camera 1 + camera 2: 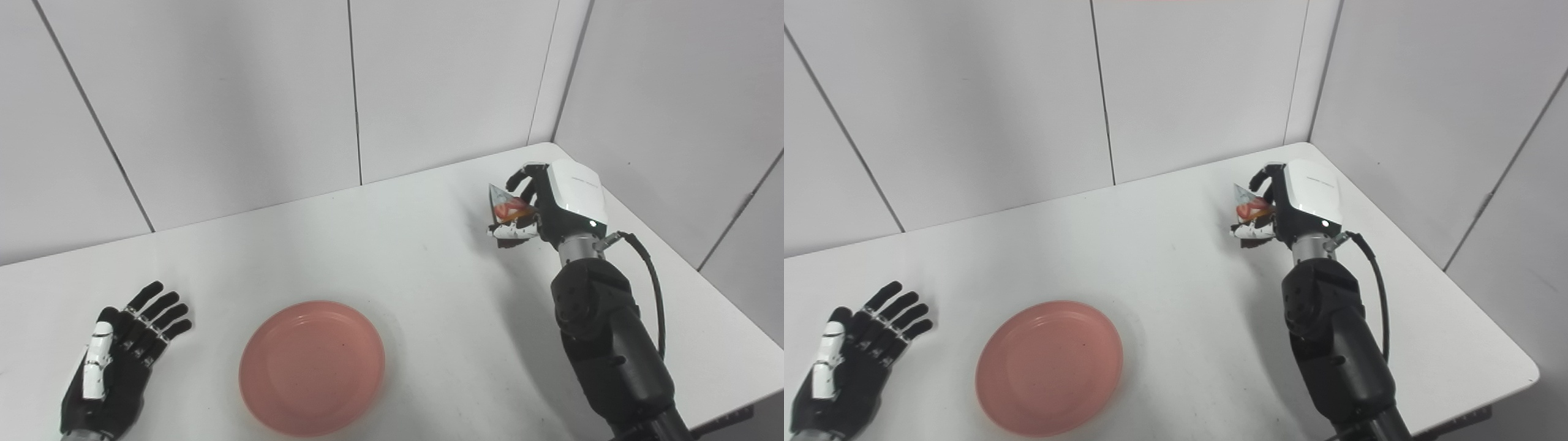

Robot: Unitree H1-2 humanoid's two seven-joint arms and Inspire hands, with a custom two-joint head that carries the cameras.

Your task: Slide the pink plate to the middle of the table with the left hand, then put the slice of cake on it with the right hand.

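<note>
The slice of cake [509,208] sits pinched between the curled fingers [519,180] and thumb of the right hand [551,205], so placing seems under way, and it must next travel to the pink plate [312,367], empty, beside the spread, idle left hand [119,358].

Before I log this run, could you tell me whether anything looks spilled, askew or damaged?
Nothing stands out. The pink plate lies flat and bare, the right hand holds the cake slice, and the left hand rests open.
</note>
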